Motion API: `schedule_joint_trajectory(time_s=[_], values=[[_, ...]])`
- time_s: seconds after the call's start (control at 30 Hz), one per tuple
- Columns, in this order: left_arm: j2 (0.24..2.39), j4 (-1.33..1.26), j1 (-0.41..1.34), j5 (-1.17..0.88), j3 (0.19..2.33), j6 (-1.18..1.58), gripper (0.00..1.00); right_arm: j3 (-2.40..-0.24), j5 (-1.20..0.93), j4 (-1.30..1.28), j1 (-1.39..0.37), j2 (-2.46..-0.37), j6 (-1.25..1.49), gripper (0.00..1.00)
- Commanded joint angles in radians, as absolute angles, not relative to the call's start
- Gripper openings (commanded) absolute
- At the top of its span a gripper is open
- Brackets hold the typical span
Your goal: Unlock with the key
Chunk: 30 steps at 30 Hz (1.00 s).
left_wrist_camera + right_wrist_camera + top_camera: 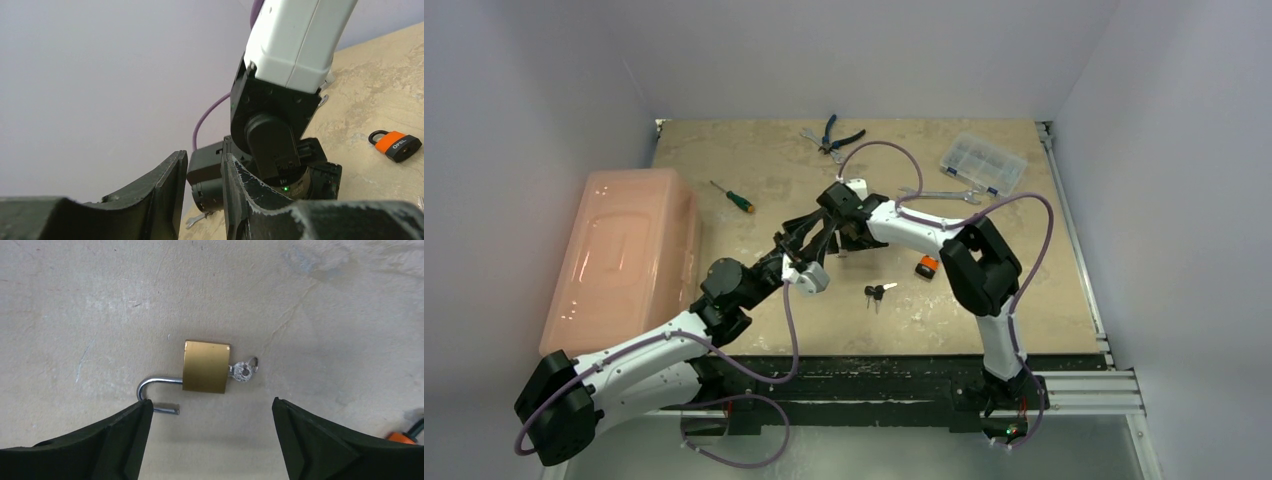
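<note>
**Layout, left to right.** In the top view a pink bin (624, 255) lies at the 9 o'clock edge of the worktop (1044, 290), with a screwdriver (730, 196) beside it. Both arms meet at mid-worktop. Loose keys (877, 292) and an orange lock (927, 266) lie toward 4 o'clock of that point. A parts box (982, 162) sits toward 1 o'clock.

**Left hand** (204, 157). The fingers are narrowly parted with nothing between them. The hand is raised off the worktop and faces the right arm's wrist.

**Padlock** (206, 366). It lies flat on the worktop directly below the right hand, touching neither finger. In the right wrist view the shackle (150, 387) projects at 9 o'clock with its free end out of the body. The key (243, 371) is seated in the body at 3 o'clock. Judged from this, the lock appears released.

**Right hand** (212, 404). The fingers are spread wide and hold nothing. It hovers above the padlock.

**Handling.**
- The brass body is probably dense for its size, rigid and smooth, so the broad faces may slip under light pressure.
- The body's two narrow edges look like the best place to grip, with the fingertips lowered close to the worktop.
- The key is thin and light and should be pinched across the flats of its bow.
- The shackle probably pivots freely, so it is a poor place to take hold.
</note>
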<state>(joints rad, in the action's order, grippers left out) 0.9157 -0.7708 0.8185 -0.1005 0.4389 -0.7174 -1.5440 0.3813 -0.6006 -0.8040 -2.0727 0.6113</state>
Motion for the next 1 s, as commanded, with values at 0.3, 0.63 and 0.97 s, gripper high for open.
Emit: schedule_joint_trajectory(time_s=[0.3, 0.63, 0.97], values=[[0.896, -0.802, 0.813, -0.132, 0.449, -0.688, 0.35, -1.482, 0.497, -0.719, -0.786, -1.808, 0.672, 0.99], [0.950, -0.739, 0.816, -0.251, 0.470, -0.654, 0.36, -1.289, 0.495, -0.805, -0.622, -1.641, 0.821, 0.99], [1.039, -0.673, 0.824, -0.401, 0.502, -0.580, 0.37, -1.154, 0.320, -0.772, -0.447, -1.644, 0.818, 0.99]])
